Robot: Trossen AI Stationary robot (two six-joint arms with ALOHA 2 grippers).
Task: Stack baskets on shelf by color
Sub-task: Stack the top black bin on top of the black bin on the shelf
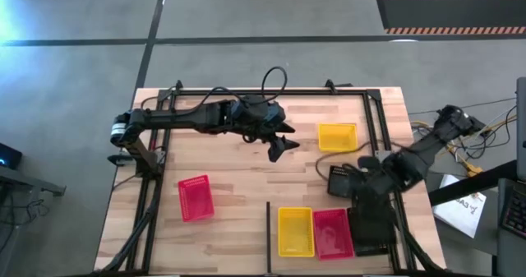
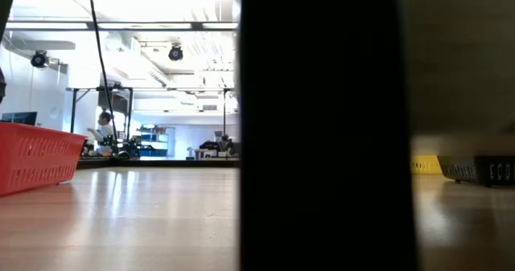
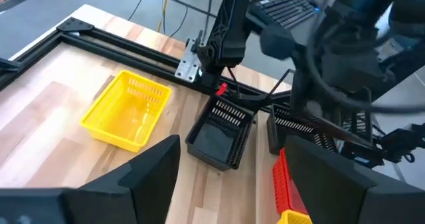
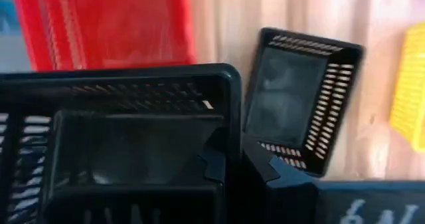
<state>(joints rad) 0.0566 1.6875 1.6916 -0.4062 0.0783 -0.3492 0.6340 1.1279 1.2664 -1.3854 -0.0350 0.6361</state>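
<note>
My left gripper (image 1: 279, 144) hangs open over the middle of the table, touching nothing; a yellow basket (image 1: 337, 136) lies to its right. My right gripper (image 4: 242, 164) is shut on a black basket (image 4: 133, 137) near the table's right side. Another black basket (image 1: 339, 179) rests on its base beside it. A pink-red basket (image 1: 196, 197) sits alone on the left. On the shelf (image 1: 275, 256), right of the thin black bar (image 1: 268, 236), sit a yellow basket (image 1: 296, 232), a pink-red basket (image 1: 333, 232) and a black basket (image 1: 374, 232). My right gripper pinches the black basket's side wall (image 4: 229, 111) near a corner. One finger (image 4: 212, 159) is inside the basket and the other (image 4: 275, 171) is outside, coming from above. Whether the basket is lifted clear, I cannot tell.
A black metal frame rail (image 1: 246, 92) runs around the tabletop, with cables along the far and right edges. In the low view a broad dark upright (image 2: 322, 126) blocks the middle. Bare wood (image 1: 246, 186) lies between the lone pink-red basket and the shelf. A person sits far off in the room.
</note>
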